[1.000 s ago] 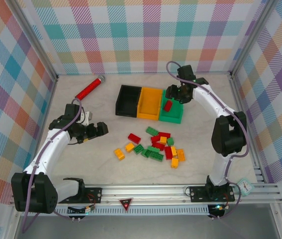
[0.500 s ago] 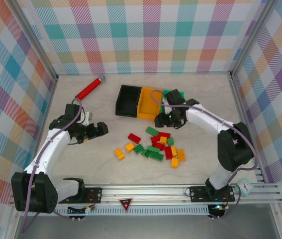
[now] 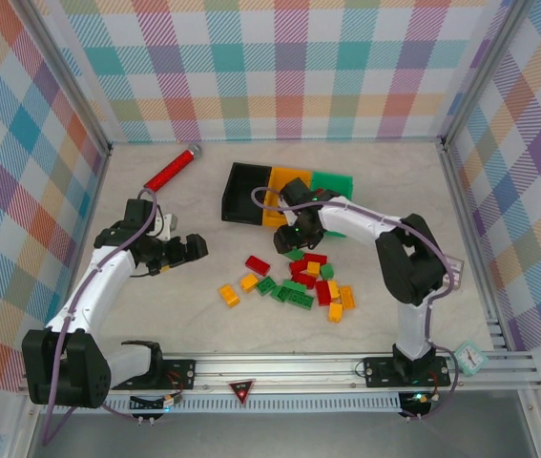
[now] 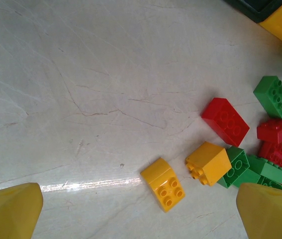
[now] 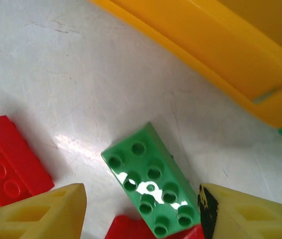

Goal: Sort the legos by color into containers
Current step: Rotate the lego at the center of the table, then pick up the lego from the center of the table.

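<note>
Legos (image 3: 301, 281) in red, green and yellow-orange lay loose in a cluster on the pale marbled counter (image 3: 156, 315), a little toward its right edge. Beyond the cluster, toward the far edge, three open containers stood touching in a row: a black bin (image 3: 241, 194), an orange-yellow bin (image 3: 287, 179) and a green bin (image 3: 333, 181). A long red cylinder (image 3: 173, 168) with a silver end lay near the far left corner.

The right jaws were part open, low over the counter just on the near side of the orange-yellow bin. A green eight-stud brick (image 5: 150, 186) lay flat between their yellow fingertips (image 5: 36, 211), unpinched. A red brick (image 5: 11, 159) lay beside it, and another red piece touched its near end.

The left jaws hung over the left half of the counter, well apart from the bins. They were spread and held nothing. Past their yellow fingertips (image 4: 9, 211), two yellow bricks (image 4: 163, 184) lay side by side at the cluster's left edge. A red brick (image 4: 225, 121) lay just beyond them.
</note>
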### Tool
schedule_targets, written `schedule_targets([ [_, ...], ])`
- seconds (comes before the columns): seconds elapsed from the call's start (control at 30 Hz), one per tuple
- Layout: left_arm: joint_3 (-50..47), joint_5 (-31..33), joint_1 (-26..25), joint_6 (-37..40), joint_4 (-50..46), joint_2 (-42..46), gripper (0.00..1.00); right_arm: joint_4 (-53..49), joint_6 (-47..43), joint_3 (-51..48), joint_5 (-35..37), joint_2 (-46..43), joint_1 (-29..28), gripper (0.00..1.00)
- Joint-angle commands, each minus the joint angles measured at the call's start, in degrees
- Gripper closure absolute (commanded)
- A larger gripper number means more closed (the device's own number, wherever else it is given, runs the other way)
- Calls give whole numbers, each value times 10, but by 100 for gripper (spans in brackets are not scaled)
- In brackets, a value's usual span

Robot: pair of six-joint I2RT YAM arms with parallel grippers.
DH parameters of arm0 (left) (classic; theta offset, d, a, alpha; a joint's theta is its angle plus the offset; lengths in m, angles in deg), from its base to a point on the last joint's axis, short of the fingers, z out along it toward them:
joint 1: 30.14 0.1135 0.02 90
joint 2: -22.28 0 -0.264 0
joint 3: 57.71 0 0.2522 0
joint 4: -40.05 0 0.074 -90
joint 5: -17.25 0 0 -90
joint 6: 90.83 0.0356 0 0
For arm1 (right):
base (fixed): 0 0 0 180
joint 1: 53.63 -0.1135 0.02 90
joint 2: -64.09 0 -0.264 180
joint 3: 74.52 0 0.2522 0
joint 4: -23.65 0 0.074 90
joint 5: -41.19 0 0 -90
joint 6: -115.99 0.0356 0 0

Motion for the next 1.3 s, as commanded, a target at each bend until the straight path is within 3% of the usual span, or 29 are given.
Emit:
schedule_targets([
  [0.0, 0, 2, 8, 0, -8, 2, 0, -32, -22, 25, 37, 25, -5, 38],
  [0.2, 1, -3, 8, 1, -8, -4, 0, -44, -28, 35, 57, 61, -13, 38],
  [0.4, 2, -4, 8, 1, -8, -9, 0, -37, -23, 31, 39, 74, -19, 50],
  [0.6, 2, -6, 8, 2, -8, -10, 0, -38, -19, 31, 18, 64, -24, 43],
  [0.8, 1, -4, 8, 1, -8, -7, 0, -17, -13, 5, 0, 41, -34, 42],
  [0.93, 2, -6, 7, 2, -8, -8, 0, -18, -6, 0, 14, 43, -35, 47],
  [1.07, 1, -6, 7, 2, -8, -6, 0, -17, -3, -1, 30, 28, -37, 60],
  [1.27, 1, -7, 8, 1, -8, -7, 0, -16, 1, 43, 35, -13, -36, 63],
])
